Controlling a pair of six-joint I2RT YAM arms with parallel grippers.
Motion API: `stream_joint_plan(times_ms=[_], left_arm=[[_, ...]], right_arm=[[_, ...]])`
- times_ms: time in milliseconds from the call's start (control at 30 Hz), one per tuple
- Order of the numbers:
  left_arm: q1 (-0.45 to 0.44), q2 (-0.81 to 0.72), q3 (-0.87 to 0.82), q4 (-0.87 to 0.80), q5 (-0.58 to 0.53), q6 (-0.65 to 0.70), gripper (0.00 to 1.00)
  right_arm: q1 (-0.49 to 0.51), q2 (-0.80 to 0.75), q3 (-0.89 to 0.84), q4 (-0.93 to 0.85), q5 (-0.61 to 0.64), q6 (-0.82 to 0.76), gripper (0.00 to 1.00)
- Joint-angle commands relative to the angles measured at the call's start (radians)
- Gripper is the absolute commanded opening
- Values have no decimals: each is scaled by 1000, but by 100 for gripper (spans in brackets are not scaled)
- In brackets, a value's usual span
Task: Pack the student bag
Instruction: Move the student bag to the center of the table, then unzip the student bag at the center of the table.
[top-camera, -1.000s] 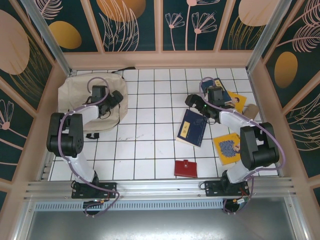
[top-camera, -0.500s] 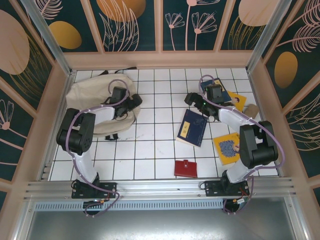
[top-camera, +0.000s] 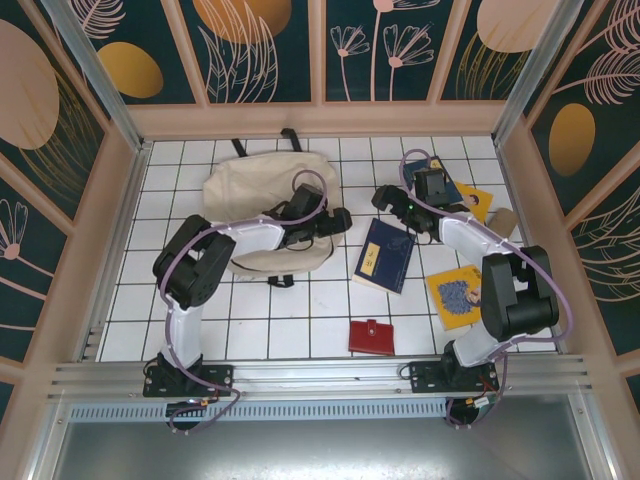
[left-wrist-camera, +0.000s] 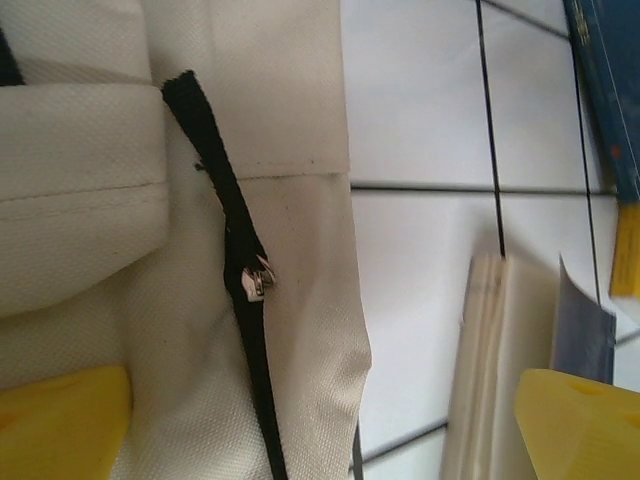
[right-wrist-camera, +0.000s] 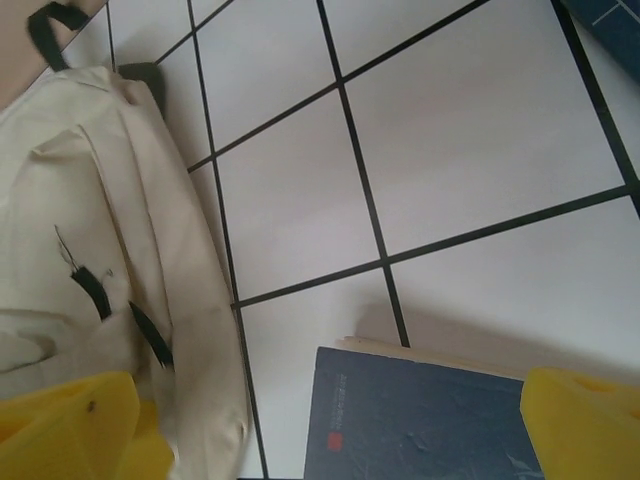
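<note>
Both spread: left fingers (left-wrist-camera: 60, 420) over the student bag (top-camera: 250, 188) (right fingers (right-wrist-camera: 585, 420) nearby).

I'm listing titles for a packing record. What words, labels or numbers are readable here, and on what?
No text is readable.
Navy book: yellow cover strip and small red mark, lettering too small to read.
Yellow book: blue picture, no legible words.
Far blue book: print blurred.
Student bag: no lettering seen.

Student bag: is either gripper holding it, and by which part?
Neither holds it. The left gripper hangs open over the student bag at its zipper edge; the right gripper hangs open over the dark blue book's edge.
</note>
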Motion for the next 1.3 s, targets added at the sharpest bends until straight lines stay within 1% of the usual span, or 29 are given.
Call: stream_joint_plan(times_ms=[0,67,167,267,333,367,433,500,633,767,833,900,967,1000,1067,1133,1167,1233,1267], left_arm=[[-1,-63,-99,-108,28,-41,98],[-1,-115,-108,-144,-9,-27,99],[6,-175,-112,-168,-36,-20,99],[20,-217,-126,-173,-55,-33,99],[36,-242,-145,-173,-70,-46,98],[45,-253,-154,-174,-80,-58,97],[67,-275,-189,-162,-92,-84,92],[85,-322,-216,-141,-82,-97,90],[91,-341,-223,-128,-58,-91,85],[91,-324,-210,-108,-17,-89,77],[91,-304,-195,-88,21,-90,73],[90,-288,-170,-85,51,-91,69],[90,-233,-135,-91,74,-90,67],[91,-215,-112,-97,84,-91,64],[90,-180,-72,-114,99,-94,61],[89,-146,-39,-128,118,-98,60],[88,-135,-30,-126,123,-103,57],[87,-115,-16,-124,130,-115,55],[88,-107,-12,-124,130,-120,53]], right_arm=[[8,-11,42,-3,-17,-2,99],[11,25,70,7,-57,1,96],[31,94,133,8,-99,7,91],[70,190,233,-15,-131,6,80],[100,264,313,-58,-111,10,70],[115,294,345,-81,-99,15,68],[136,366,406,-121,-70,38,60],[150,421,449,-136,-60,44,58],[172,526,550,-183,-52,11,55],[179,598,625,-199,-107,-20,49],[181,624,647,-206,-127,-28,45],[181,639,657,-206,-143,-34,41],[181,650,660,-205,-156,-39,32],[181,654,658,-206,-168,-41,31],[181,666,665,-223,-206,-48,32],[182,664,649,-221,-215,-51,29],[182,661,641,-222,-217,-53,27],[182,650,622,-219,-232,-64,20],[182,642,610,-213,-236,-68,15]])
